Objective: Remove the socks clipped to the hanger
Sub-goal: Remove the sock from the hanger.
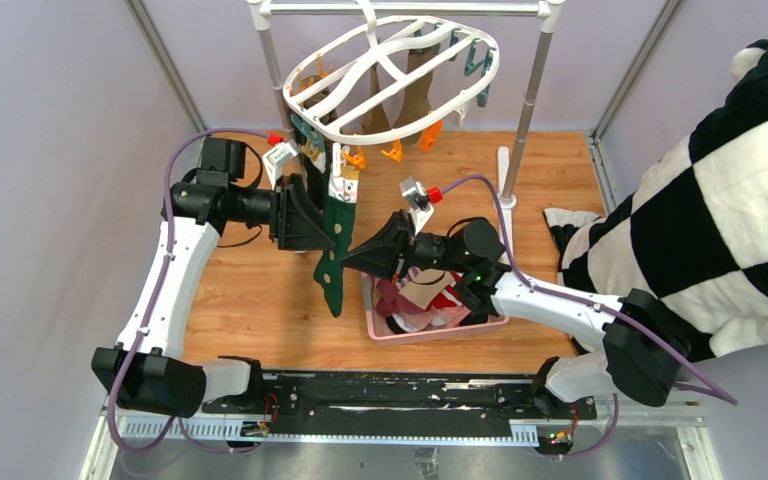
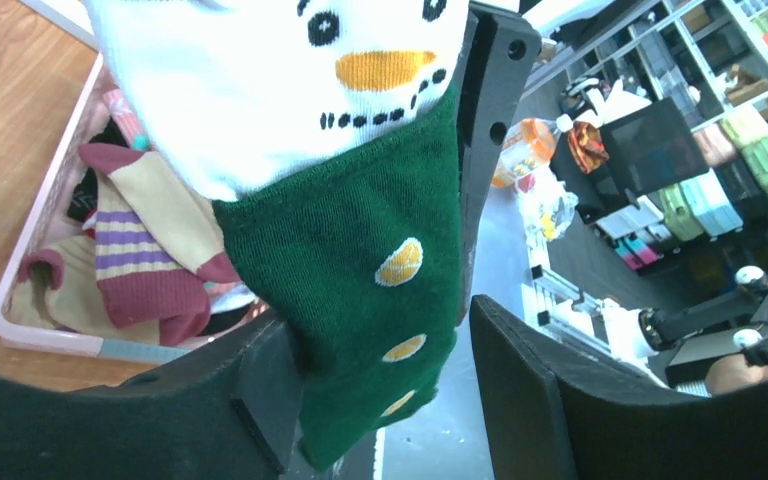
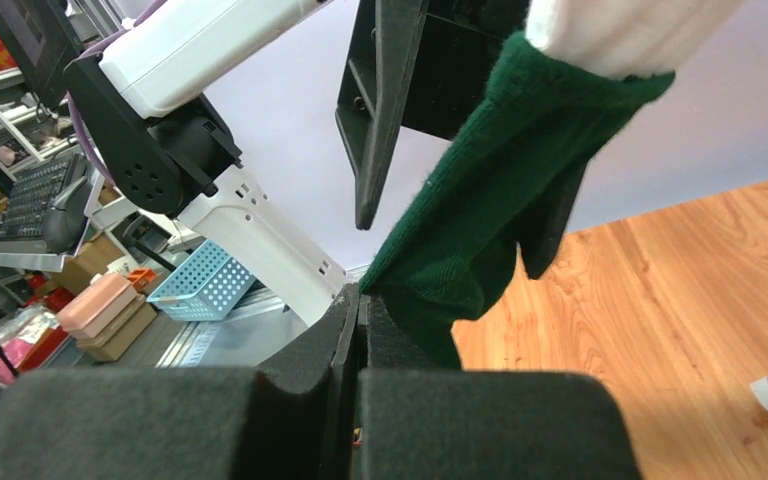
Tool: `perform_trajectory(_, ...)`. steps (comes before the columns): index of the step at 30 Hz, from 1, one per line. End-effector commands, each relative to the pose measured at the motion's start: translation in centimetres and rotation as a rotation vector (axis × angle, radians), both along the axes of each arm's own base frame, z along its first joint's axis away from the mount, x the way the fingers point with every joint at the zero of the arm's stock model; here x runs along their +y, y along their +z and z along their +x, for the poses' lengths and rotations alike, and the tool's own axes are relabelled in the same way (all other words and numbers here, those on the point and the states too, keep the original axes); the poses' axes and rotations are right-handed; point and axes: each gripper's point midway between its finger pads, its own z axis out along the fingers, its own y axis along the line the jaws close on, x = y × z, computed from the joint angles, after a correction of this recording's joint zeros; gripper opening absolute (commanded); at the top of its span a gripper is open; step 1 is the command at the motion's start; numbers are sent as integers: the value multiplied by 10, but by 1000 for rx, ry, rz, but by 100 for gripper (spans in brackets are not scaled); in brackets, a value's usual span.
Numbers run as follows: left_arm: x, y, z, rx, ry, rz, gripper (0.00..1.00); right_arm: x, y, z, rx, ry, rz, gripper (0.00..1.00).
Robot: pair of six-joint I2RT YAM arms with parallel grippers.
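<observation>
Top view: we see the white plastic oval hanger [image 1: 390, 80] at upper centre. A green knit sock [image 1: 335, 250] with a white snowman cuff hangs off its near rim, long axis down-frame, cuff up.

Left wrist: the left gripper [image 2: 380, 350] is open astride the sock. Fine ribbed knit, yellow dots; gap at the right foam pad [image 2: 530, 400].

Right wrist: the right gripper [image 3: 360, 310] is fully closed, tips against the sock. We can't tell if fabric is pinched.

Wooden table [image 1: 250, 300] with pink basket [image 1: 430, 332], white rack foot [image 1: 506, 175], checked plush cloth [image 1: 720, 220] at right.
</observation>
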Motion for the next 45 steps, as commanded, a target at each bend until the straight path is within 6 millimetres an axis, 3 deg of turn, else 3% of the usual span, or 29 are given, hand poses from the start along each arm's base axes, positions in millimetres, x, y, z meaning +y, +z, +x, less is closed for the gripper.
perform_trajectory(1,-3,5,-3,-33,-16,-2,58,-3,21,-4,-23,57,53,0)
perform_trajectory(4,-3,5,1,-46,-2,18,39,-2,23,-5,-20,78,48,2)
perform_trajectory(7,-2,4,5,-62,21,45,18,0,24,-2,-18,67,36,10)
perform_trajectory(11,-2,3,8,-101,54,91,0,-4,23,12,-2,-33,11,32)
perform_trajectory(15,0,4,6,-165,94,141,0,-17,25,40,9,-239,-31,52)
perform_trajectory(18,3,3,6,-212,137,188,0,-36,21,63,28,-437,-106,62)
perform_trajectory(21,7,-1,8,-245,173,227,0,-46,34,73,16,-536,-107,68)
perform_trajectory(33,2,6,-8,-205,128,170,0,-12,55,98,167,-497,46,89)
perform_trajectory(45,3,6,-12,-205,132,170,0,10,98,115,321,-347,322,89)
